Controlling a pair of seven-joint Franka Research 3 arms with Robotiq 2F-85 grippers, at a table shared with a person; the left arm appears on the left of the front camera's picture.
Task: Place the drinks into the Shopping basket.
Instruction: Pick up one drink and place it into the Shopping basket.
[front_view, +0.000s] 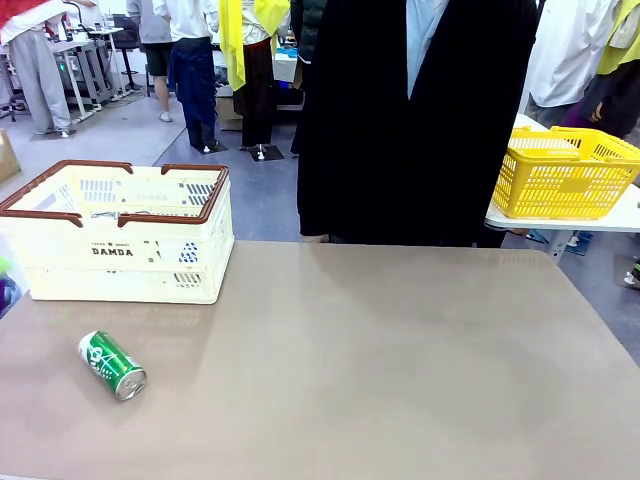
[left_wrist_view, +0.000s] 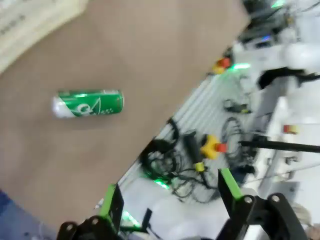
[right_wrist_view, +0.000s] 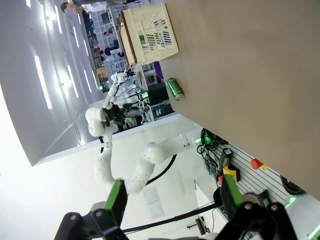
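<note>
One green can (front_view: 112, 365) lying on table (front_view: 400, 360), one Shopping basket (front_view: 125, 232) behind, both grippers (left_wrist_view: 170, 200) (right_wrist_view: 172, 200) released

Table layout right now
One can (front_view: 112, 365) lying on its side near the table's (front_view: 400, 360) front left, Shopping basket (front_view: 120, 235) behind it at far left, person (front_view: 410, 120) standing beyond the far edge.

Green can (front_view: 112, 365) lies on its side near the cream DAMDA basket (front_view: 125, 250).
</note>
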